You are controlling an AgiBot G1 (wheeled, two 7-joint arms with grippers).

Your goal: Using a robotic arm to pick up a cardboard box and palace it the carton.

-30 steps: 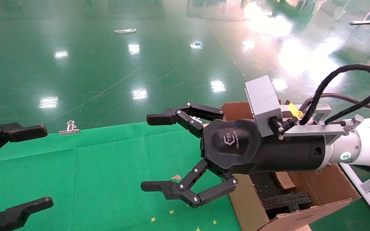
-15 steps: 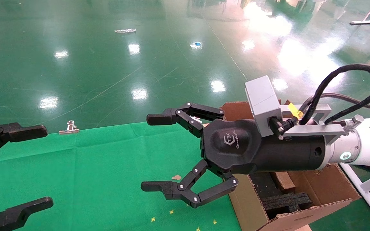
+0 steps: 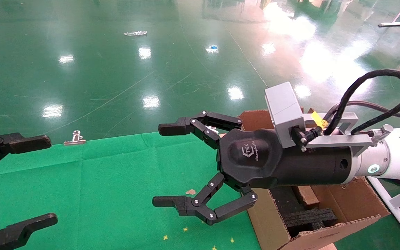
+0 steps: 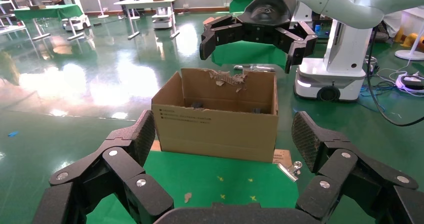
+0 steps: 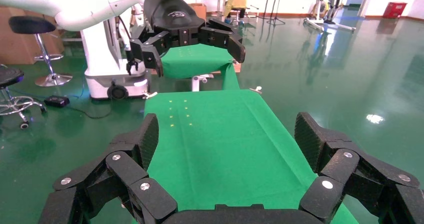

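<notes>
My right arm, white with a black gripper, hangs open and empty above the green table just left of the carton. The carton stands at the table's right end, with black foam inside. A narrow brown slab stands among the foam; it looks like the small cardboard box. My left gripper is open and empty at the table's left end. The left wrist view faces the carton between my open left gripper. The right wrist view shows my open right gripper over bare cloth.
The green cloth table bears small yellow marks and a brown scrap. A metal clip holds the cloth at the far edge. Glossy green floor lies beyond. A robot base stands behind the carton.
</notes>
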